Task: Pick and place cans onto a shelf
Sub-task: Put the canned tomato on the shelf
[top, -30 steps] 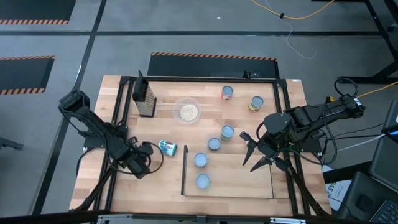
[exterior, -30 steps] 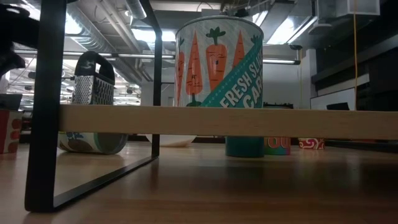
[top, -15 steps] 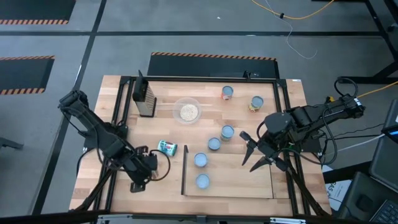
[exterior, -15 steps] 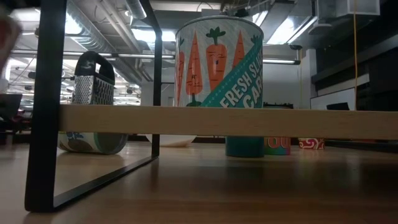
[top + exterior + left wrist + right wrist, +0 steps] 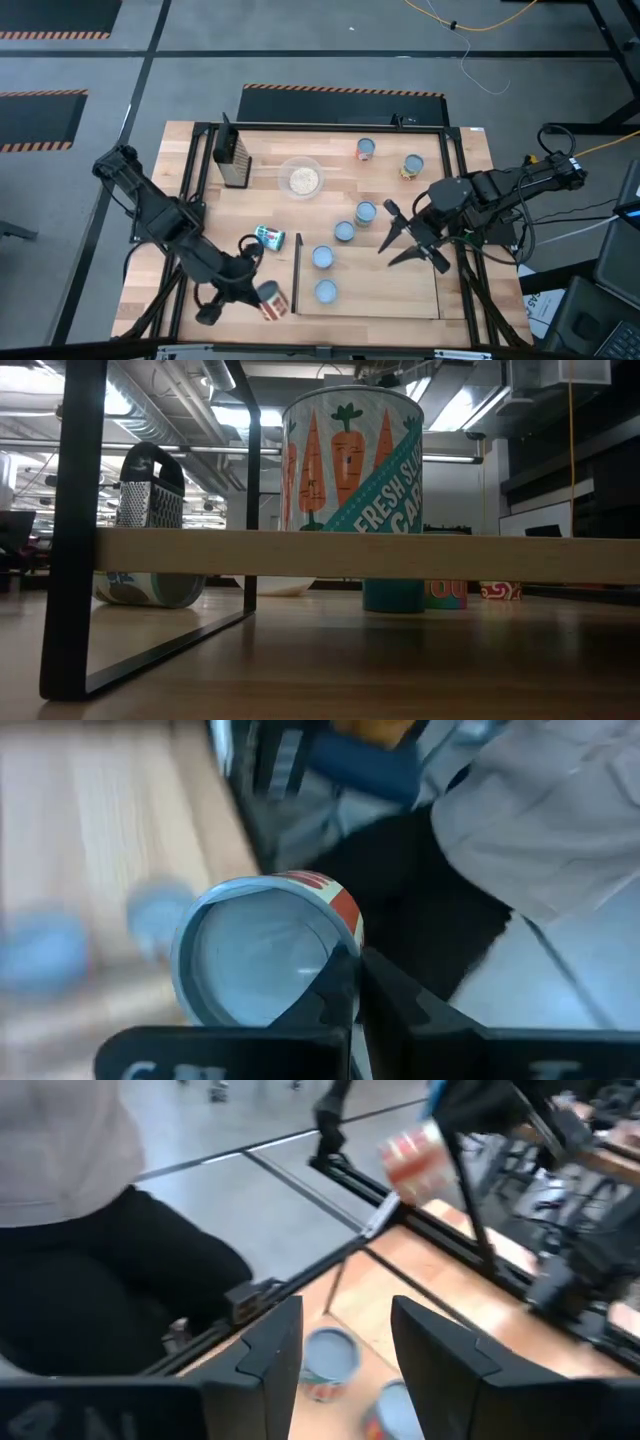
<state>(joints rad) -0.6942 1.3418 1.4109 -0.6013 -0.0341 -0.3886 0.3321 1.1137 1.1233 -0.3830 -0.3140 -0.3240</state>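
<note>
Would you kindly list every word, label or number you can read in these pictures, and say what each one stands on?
"FRESH SLI" over "CAR", cut off at the edge of a teal band: on the carrot can standing on the shelf, low view.
Blue marks on the tipped can under the shelf: unreadable.
Red and white label on the can in the left tool: blurred.
Labels on the far cans: too small.
</note>
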